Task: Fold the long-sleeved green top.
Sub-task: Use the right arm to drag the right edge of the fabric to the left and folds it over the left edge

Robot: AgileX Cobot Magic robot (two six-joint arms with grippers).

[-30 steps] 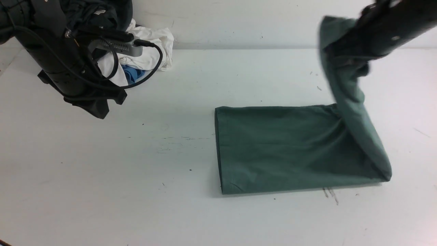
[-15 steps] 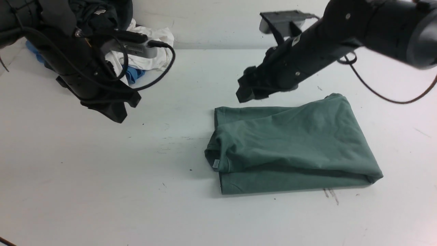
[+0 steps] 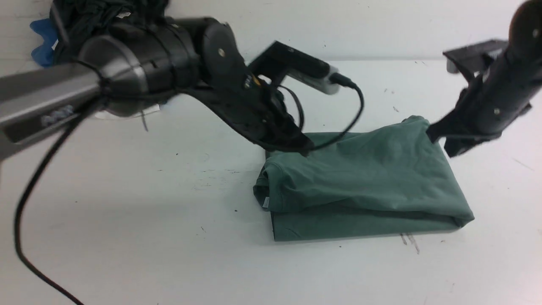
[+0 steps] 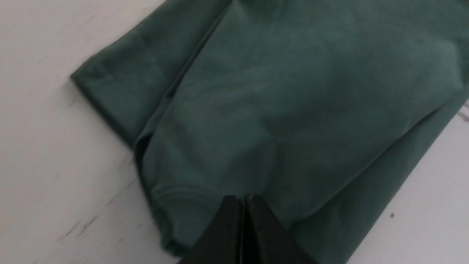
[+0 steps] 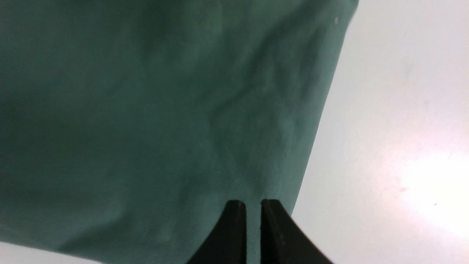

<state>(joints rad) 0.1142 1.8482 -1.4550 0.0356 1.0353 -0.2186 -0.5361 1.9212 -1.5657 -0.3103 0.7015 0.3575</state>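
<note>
1. Green long-sleeved top (image 3: 364,178): soft matt knit cloth, fine-grained, lightly creased; small pale label at the fold.
2. Bench (image 3: 127,237): smooth white hard surface, faint sheen, scuffed with dark marks.
3. Left pincer (image 4: 243,205), right pincer (image 5: 253,211): matt black fingers, plastic-looking.

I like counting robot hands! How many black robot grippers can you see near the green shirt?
2. The left gripper sits over the far left corner of the folded sage-green knit top; the right gripper is by its far right corner.

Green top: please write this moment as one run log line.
green top: folded, on table | left gripper: shut, over top | right gripper: nearly shut, empty
</note>
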